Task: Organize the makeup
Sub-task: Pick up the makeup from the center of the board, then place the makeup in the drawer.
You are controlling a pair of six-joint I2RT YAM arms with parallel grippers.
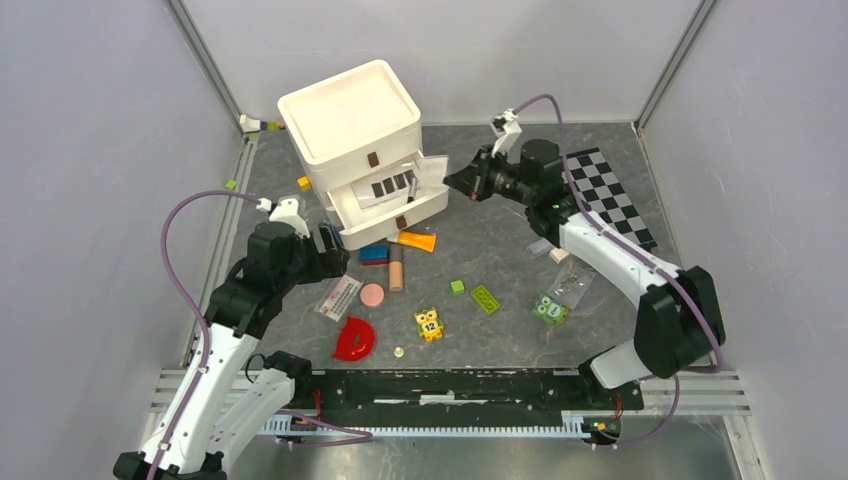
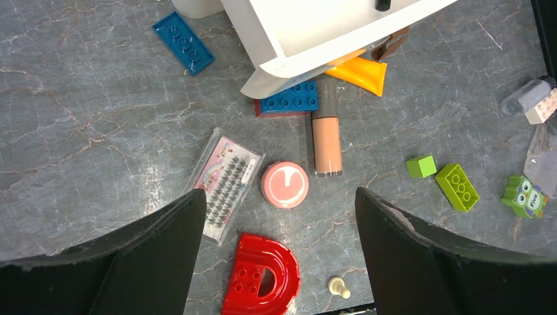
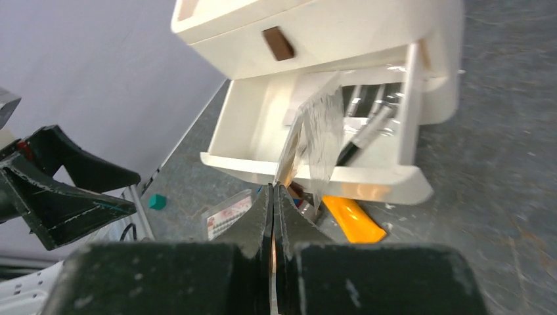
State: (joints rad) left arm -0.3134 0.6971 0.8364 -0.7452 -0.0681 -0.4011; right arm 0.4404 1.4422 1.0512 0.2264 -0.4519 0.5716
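Note:
My right gripper (image 1: 458, 183) (image 3: 272, 191) is shut on a flat clear packet (image 3: 314, 128) and holds it upright over the open bottom drawer (image 3: 368, 176) of the white drawer unit (image 1: 350, 130). A thin black pencil (image 3: 365, 134) lies in that drawer. On the table lie an orange tube (image 1: 415, 241) (image 2: 360, 72), a beige stick (image 1: 396, 268) (image 2: 326, 134), a round pink disc (image 1: 372, 295) (image 2: 284, 184) and a flat lash packet (image 1: 339, 297) (image 2: 226, 184). My left gripper (image 1: 335, 250) (image 2: 279, 197) is open and empty, above the disc. More clear packets (image 1: 570, 285) lie at the right.
Toy bricks lie around: blue (image 2: 289, 98) (image 2: 184, 42), green (image 2: 458, 187) (image 2: 420, 166), owl blocks (image 1: 429, 323) (image 1: 549, 309), and a red half-ring (image 1: 354, 340) (image 2: 263, 275). A checkered board (image 1: 605, 195) lies at the back right. The top drawer is shut.

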